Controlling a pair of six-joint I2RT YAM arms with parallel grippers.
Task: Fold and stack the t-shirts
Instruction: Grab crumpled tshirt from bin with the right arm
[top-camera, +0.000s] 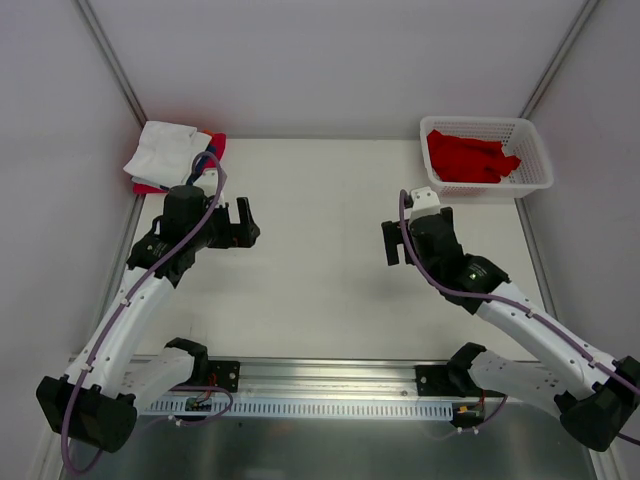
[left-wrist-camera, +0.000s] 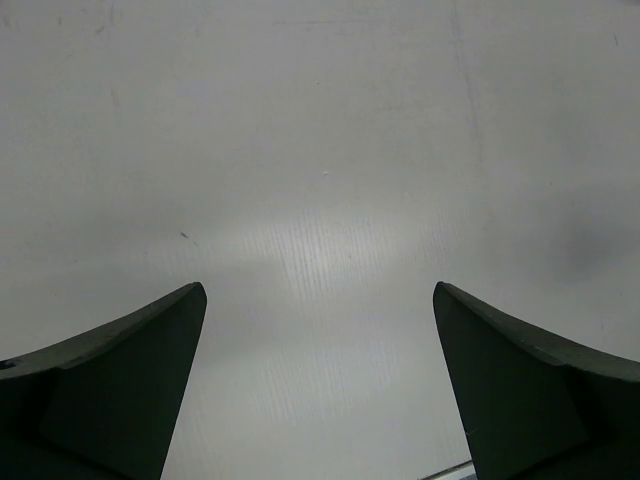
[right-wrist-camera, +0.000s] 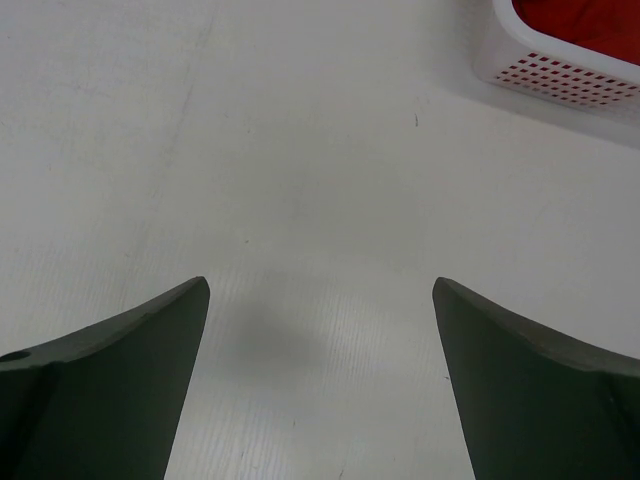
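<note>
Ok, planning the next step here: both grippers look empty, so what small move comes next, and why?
Probably reach the right gripper toward the basket for the red t-shirt: it lies crumpled there, nearest that arm, and that gripper is open.

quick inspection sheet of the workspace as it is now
surface: white table, a few small marks
job's things: red shirt crumpled in basket, far right; folded stack far left, white on top
clutter: nothing seen
pincers: left pincer open, empty; right pincer open, empty; both over the table
cables: left cable and right cable, purple, run along the arms
surroundings: white walls, metal frame posts
</note>
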